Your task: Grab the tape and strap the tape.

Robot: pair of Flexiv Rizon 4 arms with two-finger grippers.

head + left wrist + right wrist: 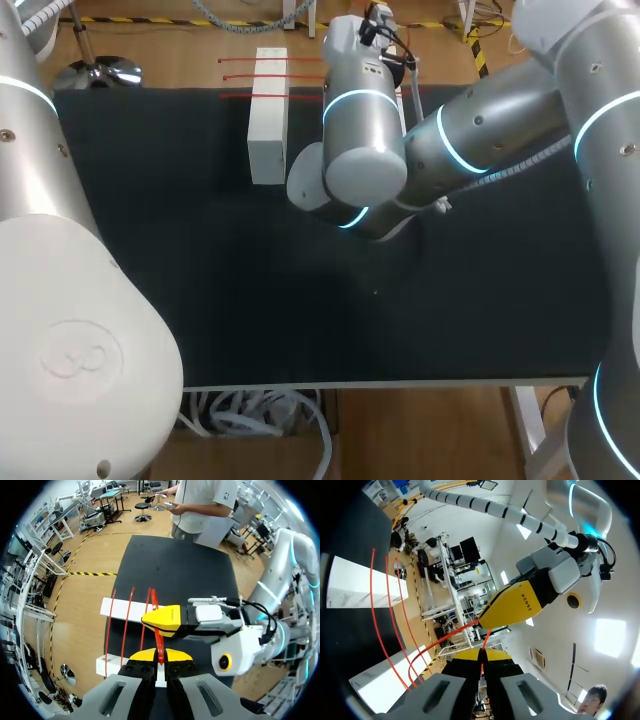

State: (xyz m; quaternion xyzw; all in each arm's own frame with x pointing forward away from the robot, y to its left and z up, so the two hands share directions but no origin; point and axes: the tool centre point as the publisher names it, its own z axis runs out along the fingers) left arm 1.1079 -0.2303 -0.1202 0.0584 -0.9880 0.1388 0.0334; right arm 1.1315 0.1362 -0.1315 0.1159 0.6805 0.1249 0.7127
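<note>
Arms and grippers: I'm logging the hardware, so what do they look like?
The left arm and right arm are rounded silver-grey tubes with cyan joint rings. The left gripper and right gripper have grey fingers, yellow tips; black cables loop at the right wrist.

We see a black table top (250,300), a long white block (120,609) lying on it, a second white block (107,666) parallel to it, set apart.

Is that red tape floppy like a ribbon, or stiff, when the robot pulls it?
Probably bendy but springy: the red tape arches smoothly instead of drooping. It looks thin, so likely light. With the left gripper and right gripper both pinching it, pushing might make it buckle.
</note>
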